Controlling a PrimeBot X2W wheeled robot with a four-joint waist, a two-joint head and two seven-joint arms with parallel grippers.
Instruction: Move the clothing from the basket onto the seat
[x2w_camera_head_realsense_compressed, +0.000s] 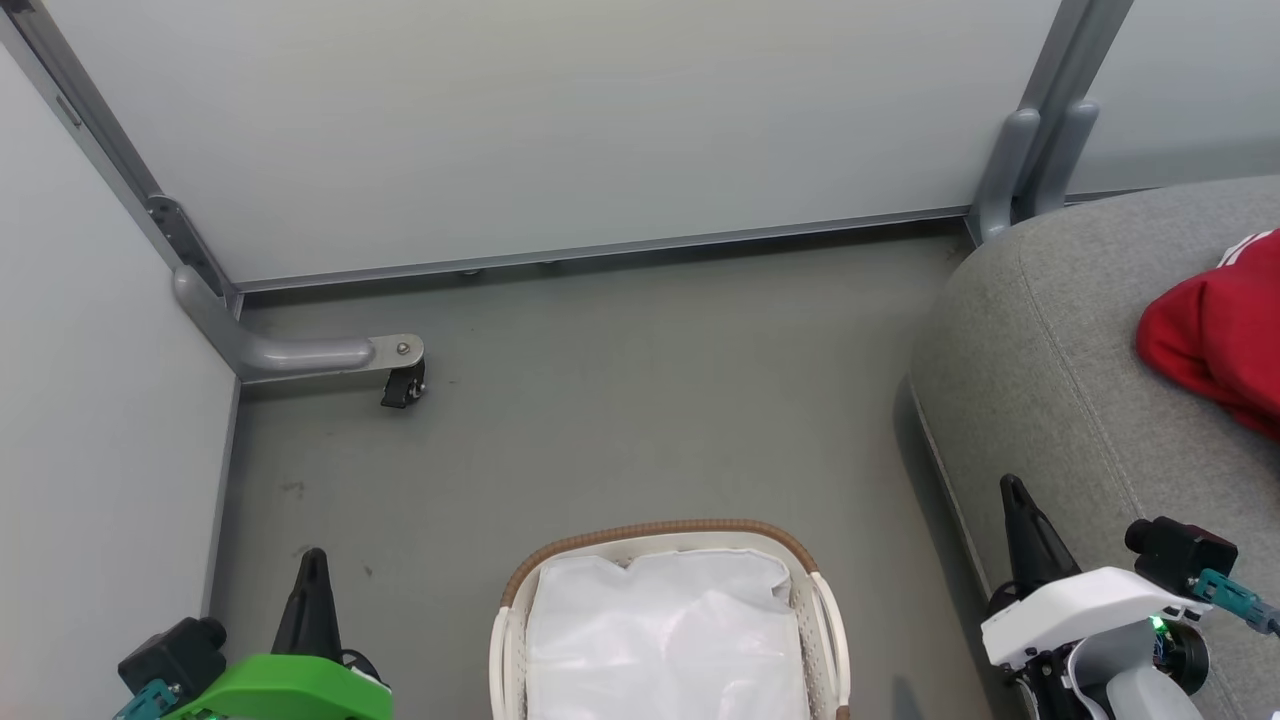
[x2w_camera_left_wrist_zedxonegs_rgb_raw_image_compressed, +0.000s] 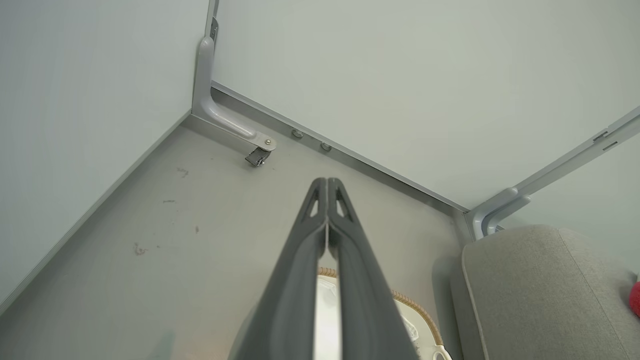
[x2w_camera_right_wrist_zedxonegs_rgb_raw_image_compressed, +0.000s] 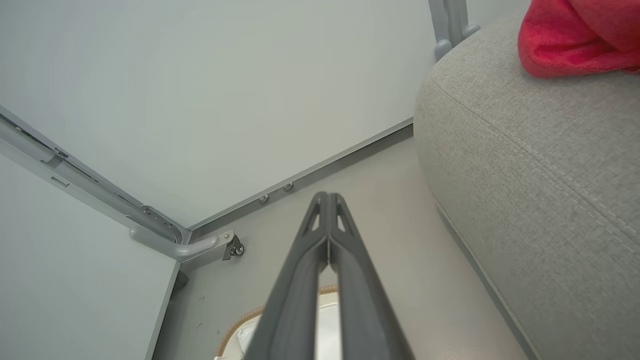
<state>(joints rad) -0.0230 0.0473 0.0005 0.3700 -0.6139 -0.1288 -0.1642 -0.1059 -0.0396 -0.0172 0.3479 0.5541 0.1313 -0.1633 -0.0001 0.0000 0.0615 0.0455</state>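
The red clothing lies on the grey seat at the right edge of the head view, with a white stripe along its upper fold. The right wrist view shows it near the seat's rounded, stitched corner.

The basket stands on the floor at bottom centre, left of the seat and apart from it. Its crumpled white liner sits under the brown woven rim.

The left pincer is at lower left, beside the basket, with its fingers pressed together on nothing. The right pincer is at lower right, by the seat's front edge, likewise pressed together and holding nothing.

A caster sits under a grey bracket in the far left corner, where pale walls meet.
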